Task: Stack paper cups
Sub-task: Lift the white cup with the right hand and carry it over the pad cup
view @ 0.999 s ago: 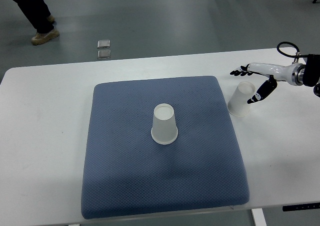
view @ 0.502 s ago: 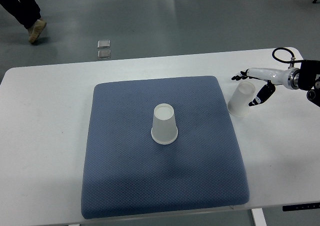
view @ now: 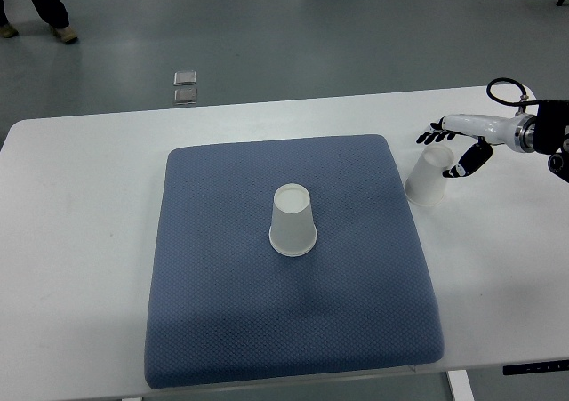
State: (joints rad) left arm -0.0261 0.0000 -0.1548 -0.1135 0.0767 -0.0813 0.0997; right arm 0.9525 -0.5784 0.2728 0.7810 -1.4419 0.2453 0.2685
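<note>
Right hand (view: 455, 152) at the table's far-right side, arm entering from the right edge; fingers spread apart, holding nothing — thumb to one side, fingertips to the other, bracketing the top of the nearer paper cup (view: 429, 176). Whether any finger touches it cannot be told. Cup directly below and toward the mat side of the hand, inverted, long axis roughly vertical, standing on the bare white table (view: 80, 241) just off the blue mat (view: 222, 312) edge. Second paper cup (view: 292, 220) well apart from the hand, further across at mat centre — also inverted, upright. Left hand out of view; right hand alone within reach. Likely step: closing on the near cup.
</note>
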